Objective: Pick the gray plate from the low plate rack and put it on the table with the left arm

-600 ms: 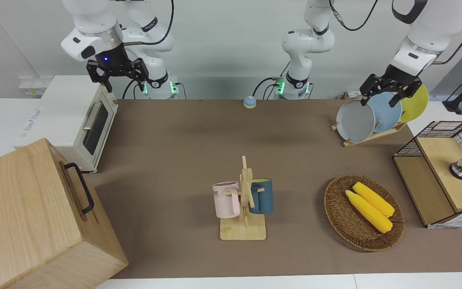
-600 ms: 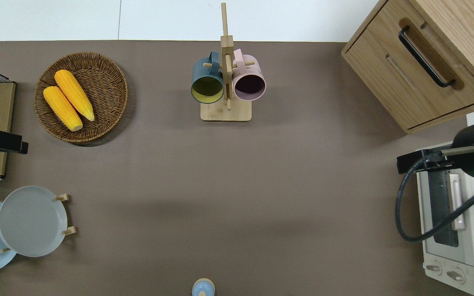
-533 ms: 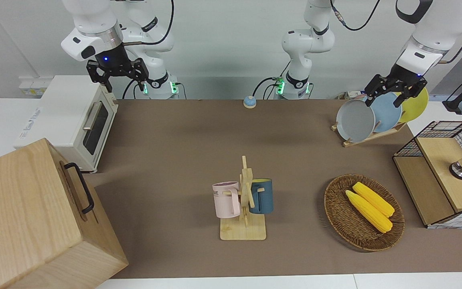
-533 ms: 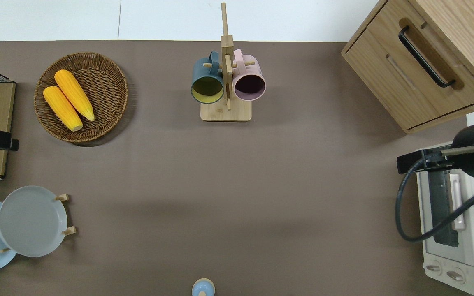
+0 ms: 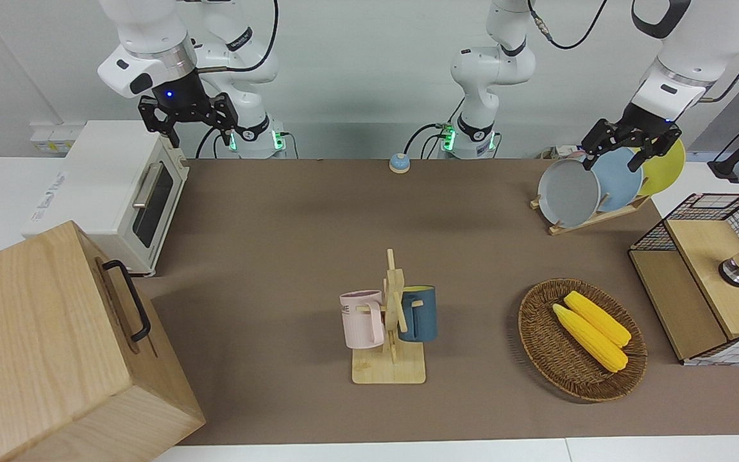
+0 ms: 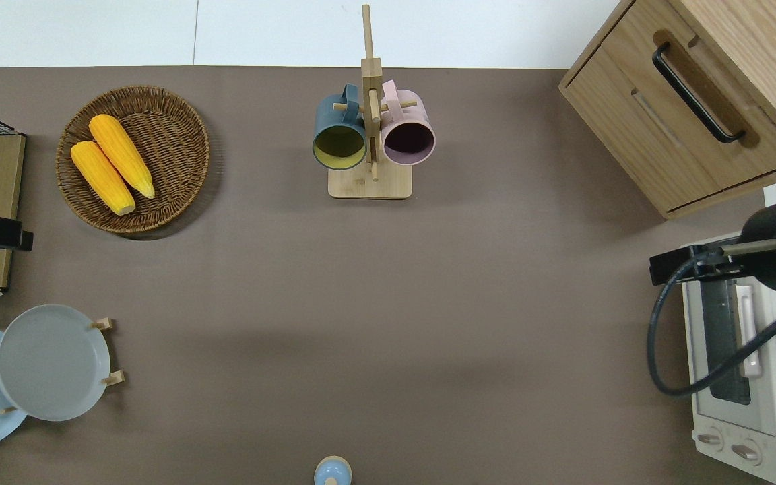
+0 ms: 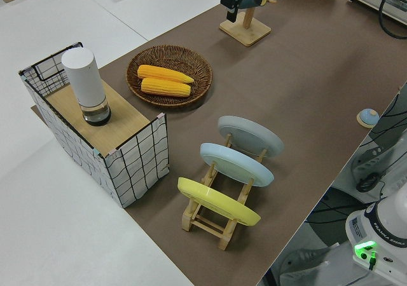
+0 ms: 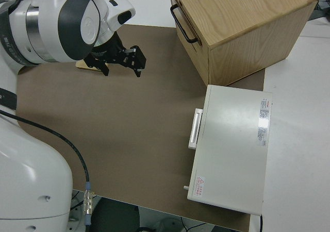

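1. Plates are leaning in the low plate rack (image 7: 219, 219) at the left arm's end of the table (image 5: 292, 231): the gray plate (image 5: 568, 192) is sitting in the slot toward the table's middle, with the light blue plate (image 5: 620, 181) and the yellow plate (image 5: 664, 167) beside it.
2. The left gripper (image 5: 620, 144) is hanging in the air high above the table, well clear of the plates, fingers spread and grasping nothing.
3. The right gripper (image 5: 188, 122) is parked, fingers apart.
4. Two corn cobs (image 5: 591, 328) are lying in a wicker basket (image 5: 539, 350), farther from the robots than the rack.
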Robot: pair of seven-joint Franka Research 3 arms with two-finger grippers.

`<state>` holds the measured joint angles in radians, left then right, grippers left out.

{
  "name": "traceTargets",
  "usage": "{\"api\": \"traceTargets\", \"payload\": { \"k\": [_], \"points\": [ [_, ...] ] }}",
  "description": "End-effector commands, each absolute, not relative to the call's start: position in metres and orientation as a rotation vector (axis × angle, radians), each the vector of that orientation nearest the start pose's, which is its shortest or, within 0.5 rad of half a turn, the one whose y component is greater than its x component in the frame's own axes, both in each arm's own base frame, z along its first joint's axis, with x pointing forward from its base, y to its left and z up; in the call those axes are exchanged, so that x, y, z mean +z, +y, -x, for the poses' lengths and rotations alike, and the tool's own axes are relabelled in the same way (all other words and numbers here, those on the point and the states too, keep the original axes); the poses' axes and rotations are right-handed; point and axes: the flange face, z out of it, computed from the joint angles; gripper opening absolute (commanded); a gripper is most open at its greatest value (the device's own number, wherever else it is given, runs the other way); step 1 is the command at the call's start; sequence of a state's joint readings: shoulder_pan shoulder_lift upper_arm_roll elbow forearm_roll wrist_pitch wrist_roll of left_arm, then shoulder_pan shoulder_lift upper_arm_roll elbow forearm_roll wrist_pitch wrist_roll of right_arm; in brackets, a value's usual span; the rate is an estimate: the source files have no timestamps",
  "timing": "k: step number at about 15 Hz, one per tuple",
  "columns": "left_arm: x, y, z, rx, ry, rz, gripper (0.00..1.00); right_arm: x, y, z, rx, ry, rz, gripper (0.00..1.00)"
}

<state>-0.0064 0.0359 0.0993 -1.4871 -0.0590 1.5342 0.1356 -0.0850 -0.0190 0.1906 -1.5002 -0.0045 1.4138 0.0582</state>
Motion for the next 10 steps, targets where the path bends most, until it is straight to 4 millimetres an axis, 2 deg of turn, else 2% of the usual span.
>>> {"api": "traceTargets", "payload": {
  "k": [1,6,9,10],
  "points": [
    [0.642,0.049,-0.550,-0.012,0.099,3.188,1.00,0.657,0.056,-0.527,0.116,-0.074,3.150,0.990],
    [0.641,0.056,-0.547,0.016,0.084,3.182,1.00,0.657,0.056,-0.527,0.116,-0.074,3.150,0.990],
    [0.646,0.062,-0.535,0.055,0.071,3.156,1.00,0.657,0.056,-0.527,0.116,-0.074,3.150,0.987],
    [0.641,0.064,-0.530,0.080,0.071,3.140,1.00,0.657,0.056,-0.527,0.116,-0.074,3.150,0.990]
  ]
}}
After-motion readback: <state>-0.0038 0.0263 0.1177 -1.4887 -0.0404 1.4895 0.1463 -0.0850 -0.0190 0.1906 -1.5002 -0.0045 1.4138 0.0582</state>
